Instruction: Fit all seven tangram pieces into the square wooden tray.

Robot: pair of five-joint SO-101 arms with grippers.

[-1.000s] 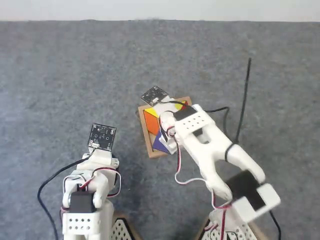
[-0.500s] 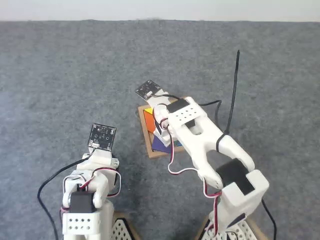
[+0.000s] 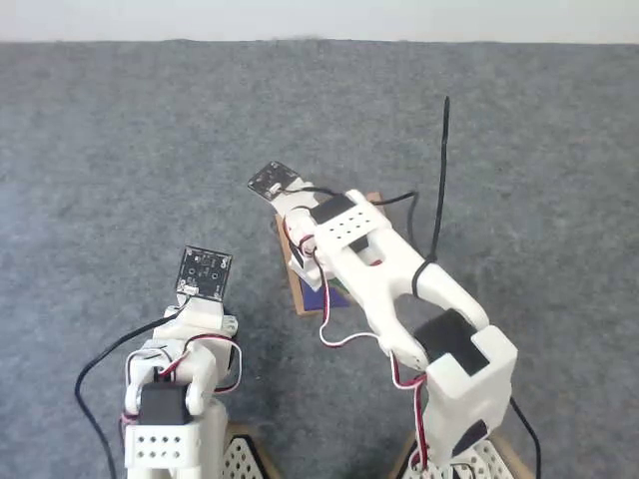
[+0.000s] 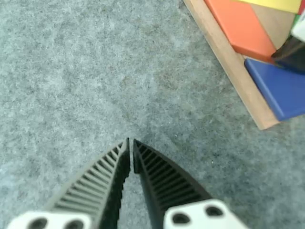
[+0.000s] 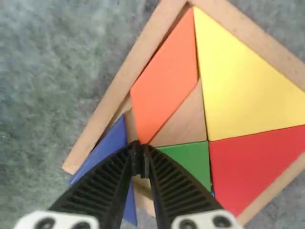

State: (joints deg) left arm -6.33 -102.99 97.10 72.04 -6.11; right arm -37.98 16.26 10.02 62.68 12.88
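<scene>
Broadly, the grey, carpet-like worktop spans the high view, with a pale strip of wall along 12 o'clock. The right arm stretches from its base at 5 o'clock to the centre and covers most of the square wooden tray. The tray's 9 o'clock rim and a sliver of the blue piece show past it. The left arm stands at 7 o'clock, well apart from the tray, which lies at its 2 o'clock.

The right end effector hangs low over the tray, jaws pressed together on nothing, its tips above the spot where the blue piece, orange piece and green piece meet. The left end effector is likewise pressed together, over bare worktop.

In the tray the yellow triangle is largest, then the red piece. A triangular patch of bare wood lies between orange, yellow and green. A thin black cable rises toward 1 o'clock.
</scene>
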